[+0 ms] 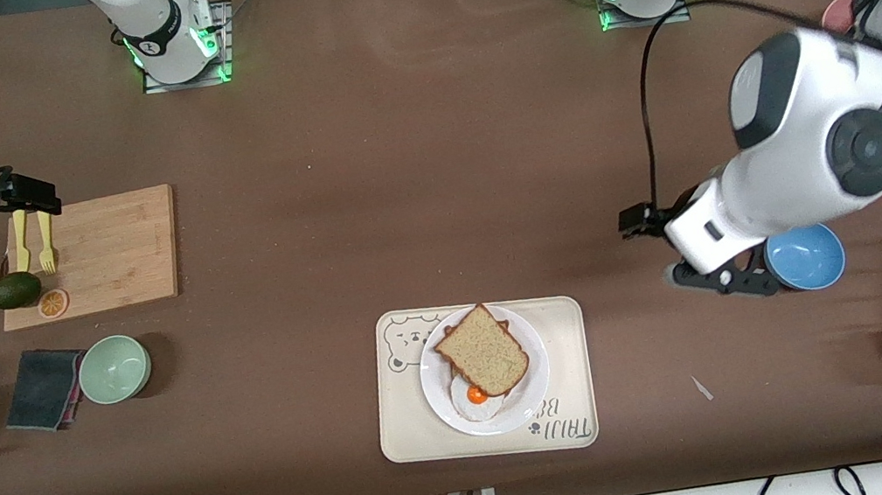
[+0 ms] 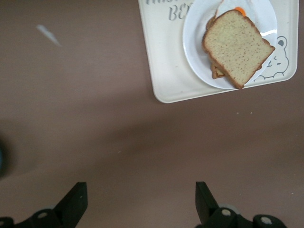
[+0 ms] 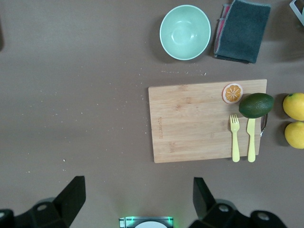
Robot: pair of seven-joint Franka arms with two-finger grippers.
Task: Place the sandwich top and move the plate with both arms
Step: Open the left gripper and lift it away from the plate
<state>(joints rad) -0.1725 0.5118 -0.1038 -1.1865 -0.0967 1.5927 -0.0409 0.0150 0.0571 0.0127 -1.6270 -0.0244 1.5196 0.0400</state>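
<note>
Currently, sandwich top (image 1: 483, 351): lies on the egg, on the plate (image 1: 439, 389), near the table's front edge.
Left gripper (image 2: 140, 202): wide, empty, you see it over bare table.
Right gripper (image 3: 137, 198): wide, waits over its end.

Glossy white plate (image 1: 439, 389) – perhaps ceramic – matt brown table (image 1: 398, 201), pale grained wooden board (image 1: 105, 248).

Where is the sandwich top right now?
The sandwich top lies on the fried egg on the plate, which sits in the bear-printed tray near the front camera's table edge.
</note>
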